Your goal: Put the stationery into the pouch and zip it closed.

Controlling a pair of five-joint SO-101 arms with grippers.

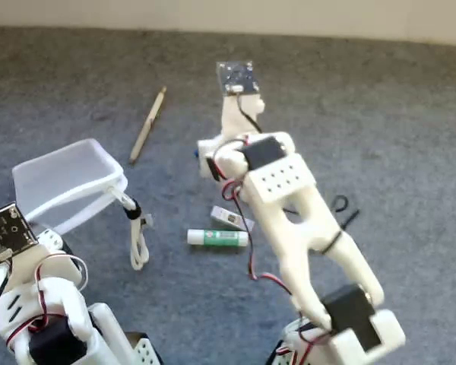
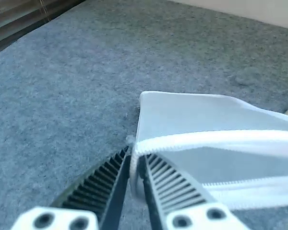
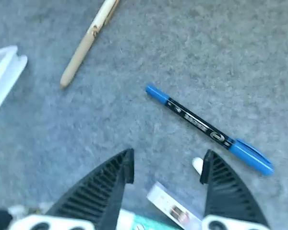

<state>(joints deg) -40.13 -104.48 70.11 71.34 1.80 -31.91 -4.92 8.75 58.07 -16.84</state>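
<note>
A translucent white pouch (image 1: 68, 186) stands open at the left of the grey carpet. My left gripper (image 2: 137, 165) is shut on the pouch's zipper rim (image 2: 216, 139). My right gripper (image 3: 168, 160) hangs open over the carpet, just short of a blue marker (image 3: 209, 129), with nothing between its fingers. A beige pen (image 1: 148, 124) lies farther off, between the pouch and the right arm. A green-and-white glue stick (image 1: 217, 238) and a small clear box (image 1: 232, 219) lie side by side near the right arm. In the high view that arm hides the marker.
The pouch's white cord (image 1: 139, 243) trails toward the glue stick. A small black loop (image 1: 340, 204) sticks out from the right arm. A pale wall edge (image 1: 289, 15) borders the far side.
</note>
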